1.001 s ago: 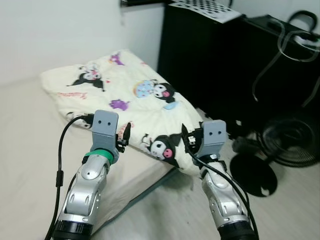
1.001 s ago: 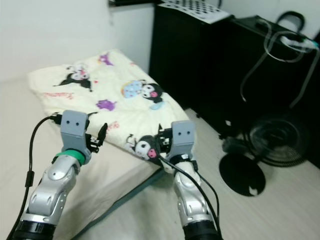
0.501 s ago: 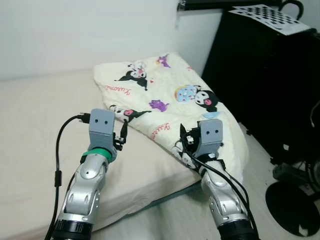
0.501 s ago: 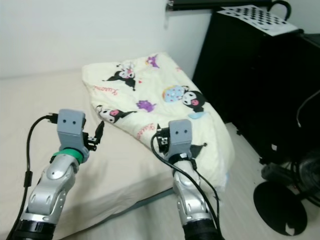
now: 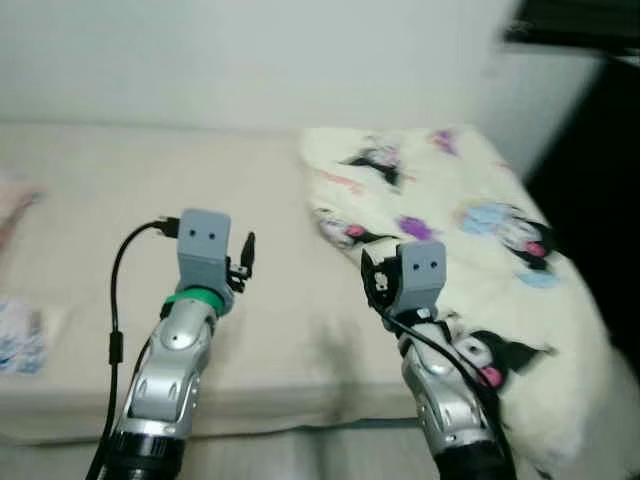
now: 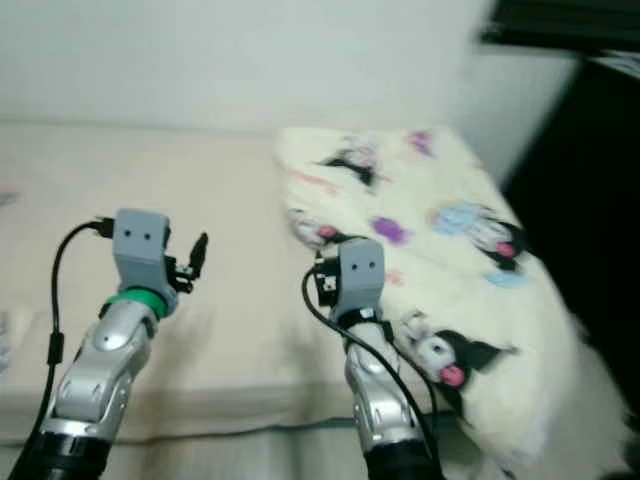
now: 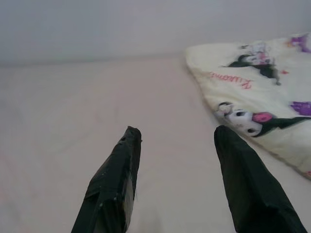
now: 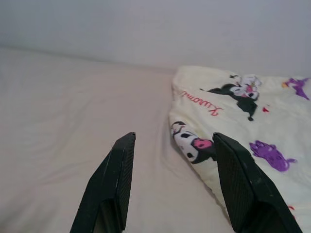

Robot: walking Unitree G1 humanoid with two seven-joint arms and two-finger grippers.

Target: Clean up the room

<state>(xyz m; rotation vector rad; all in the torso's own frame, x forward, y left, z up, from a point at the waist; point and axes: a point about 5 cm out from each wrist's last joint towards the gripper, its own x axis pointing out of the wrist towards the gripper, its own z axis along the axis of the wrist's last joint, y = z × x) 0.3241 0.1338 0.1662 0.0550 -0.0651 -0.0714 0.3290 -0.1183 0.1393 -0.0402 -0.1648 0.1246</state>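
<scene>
A cream blanket [image 5: 470, 215] printed with black and purple cartoon figures lies crumpled on the right part of a beige bed [image 5: 120, 180] and hangs over its right side. Both arms are raised in front of the bed's near edge. My left gripper [image 5: 246, 260] is open over bare mattress, with nothing between its fingers [image 7: 121, 165]. My right gripper [image 5: 371, 282] is open too, by the blanket's near left edge. In the right wrist view the blanket [image 8: 243, 116] lies just beyond and beside one finger [image 8: 238, 179].
A white wall [image 5: 250, 60] runs behind the bed. Dark furniture [image 5: 600, 100] stands at the far right. At the left edge lie a pinkish thing [image 5: 14, 192] and a pale patterned item [image 5: 20, 335], both blurred. A strip of floor [image 5: 300, 455] shows below the mattress.
The whole view has swung left: the black cabinet and fan have slid out to the right and more bare bed shows. Both arms keep the same raised pose, with open fingers.
</scene>
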